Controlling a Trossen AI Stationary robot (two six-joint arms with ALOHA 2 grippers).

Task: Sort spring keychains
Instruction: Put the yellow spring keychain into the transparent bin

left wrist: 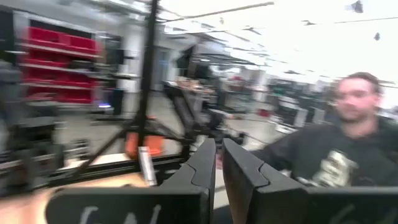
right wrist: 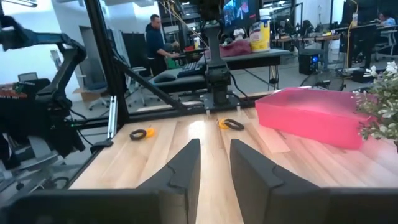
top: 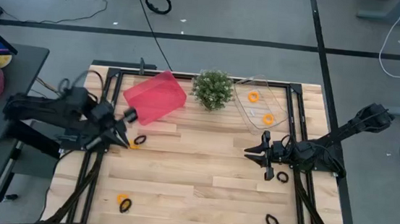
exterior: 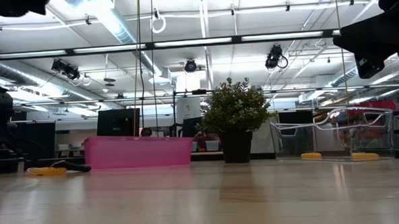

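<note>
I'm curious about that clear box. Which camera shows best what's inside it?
The high view: looking straight down into the clear bin, it shows two orange keychains inside. The low view shows the bin side-on, with only yellow slivers at its floor. Neither wrist view shows it.

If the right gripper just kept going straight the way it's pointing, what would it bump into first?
Probably nothing soon: the right gripper points left across bare table. Farthest along that line lies a keychain near the left gripper, though depth is hard to judge.
</note>
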